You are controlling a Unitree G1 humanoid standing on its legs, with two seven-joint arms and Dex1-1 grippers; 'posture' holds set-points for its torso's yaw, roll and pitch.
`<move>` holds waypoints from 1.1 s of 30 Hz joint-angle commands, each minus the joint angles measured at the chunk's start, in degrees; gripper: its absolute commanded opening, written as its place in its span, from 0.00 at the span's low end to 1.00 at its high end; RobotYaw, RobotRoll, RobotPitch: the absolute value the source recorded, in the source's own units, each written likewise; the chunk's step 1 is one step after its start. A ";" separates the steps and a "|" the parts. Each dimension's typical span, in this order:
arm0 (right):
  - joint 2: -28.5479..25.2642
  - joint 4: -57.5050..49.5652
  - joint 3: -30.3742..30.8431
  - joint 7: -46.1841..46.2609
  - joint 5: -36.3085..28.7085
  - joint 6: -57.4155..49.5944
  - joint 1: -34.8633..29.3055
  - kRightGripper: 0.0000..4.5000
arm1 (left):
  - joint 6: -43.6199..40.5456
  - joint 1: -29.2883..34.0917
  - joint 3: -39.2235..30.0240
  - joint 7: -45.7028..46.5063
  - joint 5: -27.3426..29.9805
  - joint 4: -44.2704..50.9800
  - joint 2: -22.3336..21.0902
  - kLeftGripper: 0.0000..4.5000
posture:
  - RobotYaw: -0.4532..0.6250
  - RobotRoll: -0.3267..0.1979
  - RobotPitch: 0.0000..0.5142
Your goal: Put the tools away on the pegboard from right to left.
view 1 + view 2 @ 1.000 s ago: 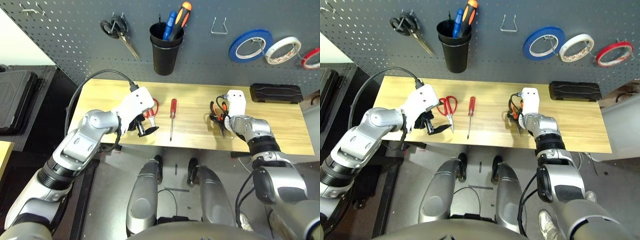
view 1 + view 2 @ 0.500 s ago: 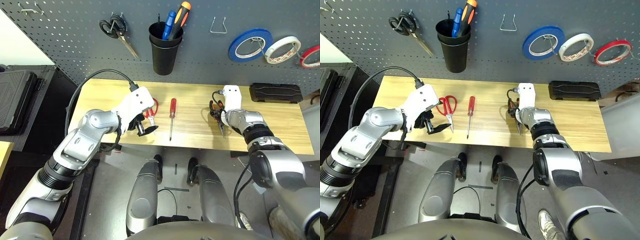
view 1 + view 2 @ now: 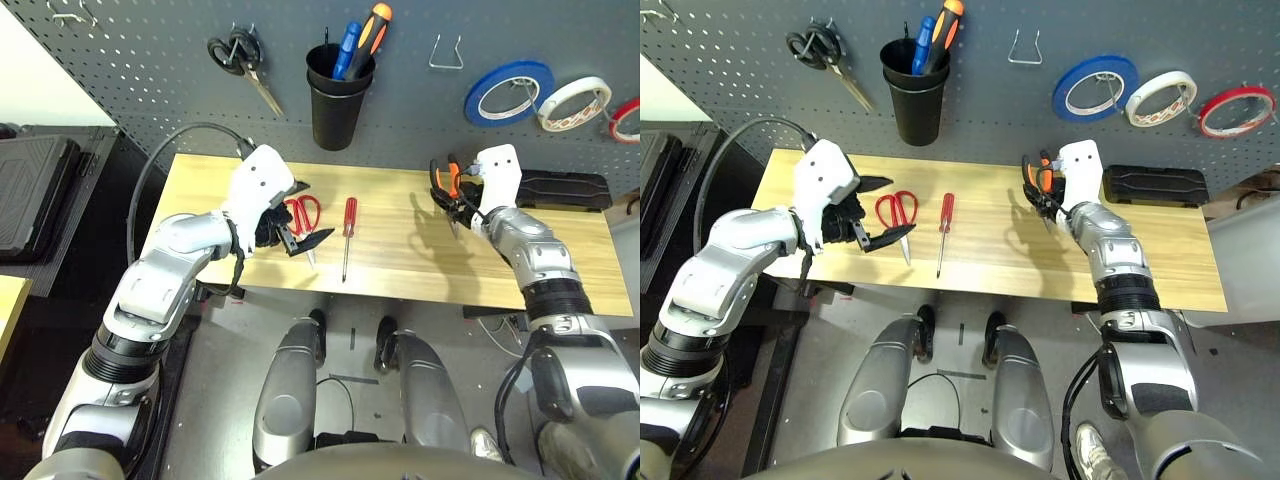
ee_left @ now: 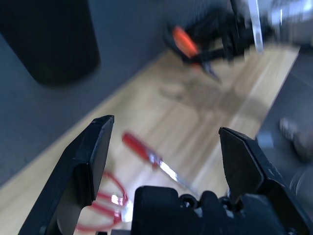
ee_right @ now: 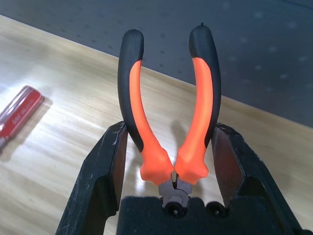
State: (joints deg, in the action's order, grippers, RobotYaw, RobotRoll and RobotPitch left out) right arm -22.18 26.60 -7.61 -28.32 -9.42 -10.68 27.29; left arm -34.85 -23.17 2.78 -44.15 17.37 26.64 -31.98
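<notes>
My right gripper [image 5: 171, 134] is shut on the orange-and-black pliers [image 5: 198, 98] near their hinge, handles pointing away from it. It holds them in the air above the table's right-middle, below the bare metal hook [image 3: 446, 55] on the pegboard [image 3: 140, 70]. My left gripper [image 3: 880, 211] hovers open just left of the red-handled scissors [image 3: 900, 214]. The red-handled screwdriver [image 3: 347, 235] lies mid-table beside them. The red tape ring [image 3: 1237, 108] hangs at the pegboard's far right.
On the pegboard hang black-handled scissors [image 3: 243, 65], a black cup [image 3: 335, 100] with several screwdrivers, a blue tape roll [image 3: 507, 92] and a white one [image 3: 572, 102]. A black case [image 3: 565, 188] lies at the wooden table's [image 3: 400, 270] back right.
The right gripper closed on the pliers and lifted them off the table toward the pegboard. The left gripper rose and turned a little beside the scissors.
</notes>
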 commanded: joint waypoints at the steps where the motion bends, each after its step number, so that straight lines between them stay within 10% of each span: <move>1: -0.97 -2.63 -0.94 -2.31 -0.65 7.32 -2.91 0.63 | -0.16 1.03 -2.34 1.01 4.10 2.91 1.56 1.00 | 0.64 0.62 0.53; 33: -0.56 -23.59 -3.97 -3.61 -4.90 30.17 -10.65 0.63 | 2.56 -6.63 -8.04 8.31 17.75 2.71 7.51 1.00 | 0.60 0.62 0.54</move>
State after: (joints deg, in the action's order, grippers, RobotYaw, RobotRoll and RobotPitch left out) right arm -22.76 5.85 -9.89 -33.31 -13.22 18.90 16.65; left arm -32.95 -29.67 -5.40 -35.99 34.29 29.98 -24.78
